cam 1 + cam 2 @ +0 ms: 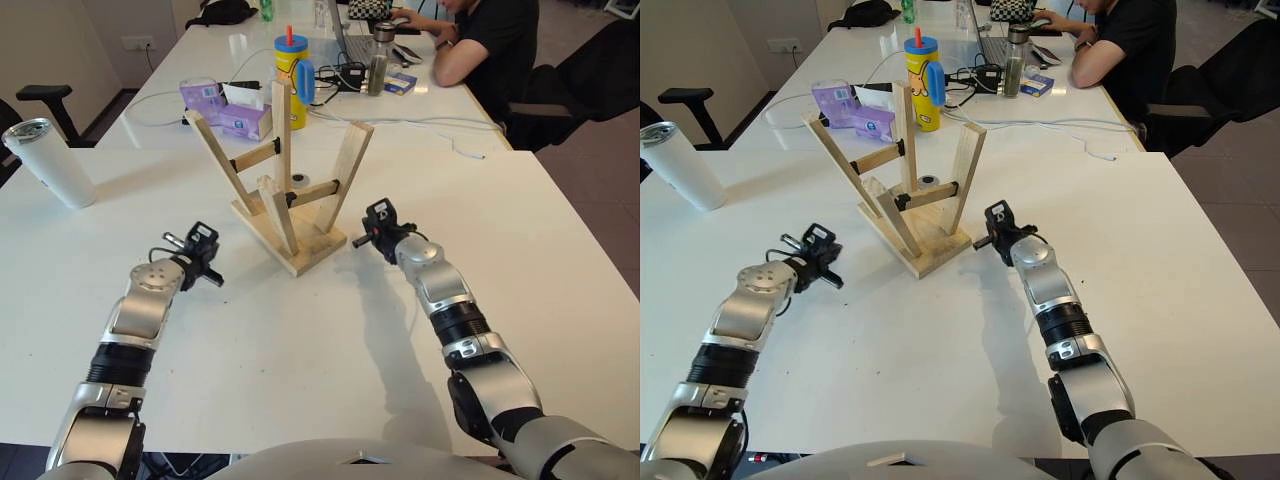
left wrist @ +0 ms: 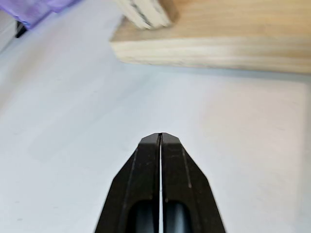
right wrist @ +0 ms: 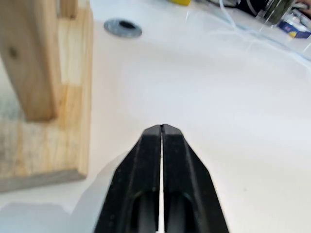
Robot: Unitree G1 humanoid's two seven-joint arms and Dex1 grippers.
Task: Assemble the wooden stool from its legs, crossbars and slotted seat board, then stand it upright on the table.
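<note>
Stool point(image 1: 290, 195) sat upside down mid-desk point(image 1: 300, 350), seat board point(image 1: 305, 248) flat on the top, between my left claw point(image 2: 160, 138) and right claw point(image 3: 161, 128), both pinched fully closed on nothing, each near a board edge. Counted one seat board, four legs point(image 1: 345, 175) pointing up, two crossbars point(image 1: 258, 155) that I could see. Judged it light, stiff bare wood with fair grip, joints maybe only press-fitted, so I'd take opposite board edges or legs low down to flip it, not the crossbars.
</note>
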